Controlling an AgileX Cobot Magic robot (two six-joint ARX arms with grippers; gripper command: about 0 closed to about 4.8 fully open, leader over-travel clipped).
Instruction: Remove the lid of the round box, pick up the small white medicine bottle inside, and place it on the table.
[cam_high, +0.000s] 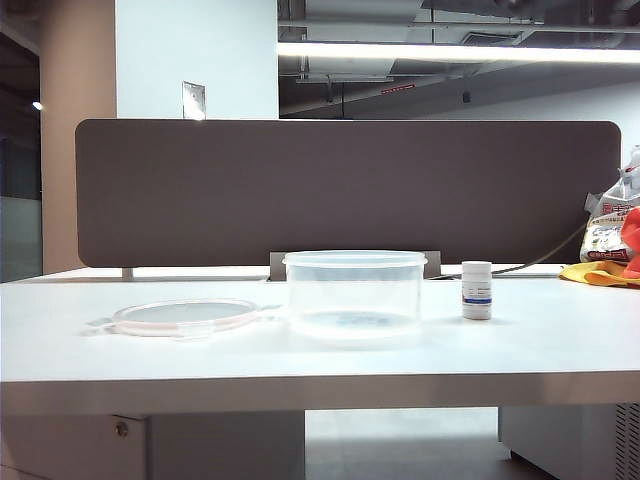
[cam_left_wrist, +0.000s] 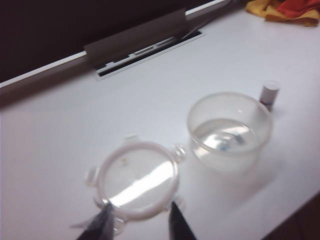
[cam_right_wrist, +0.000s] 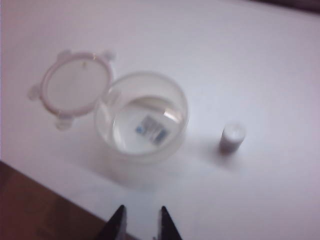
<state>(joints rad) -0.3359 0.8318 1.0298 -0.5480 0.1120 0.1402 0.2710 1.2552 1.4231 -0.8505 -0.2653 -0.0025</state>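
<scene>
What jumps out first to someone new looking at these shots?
The round box stands open at the middle of the table, its lid lying flat to its left. The small white medicine bottle stands upright to its right. The left tool and right tool hang above, both empty.

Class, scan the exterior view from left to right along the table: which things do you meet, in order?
lid → round box → medicine bottle → cloth pile
</scene>
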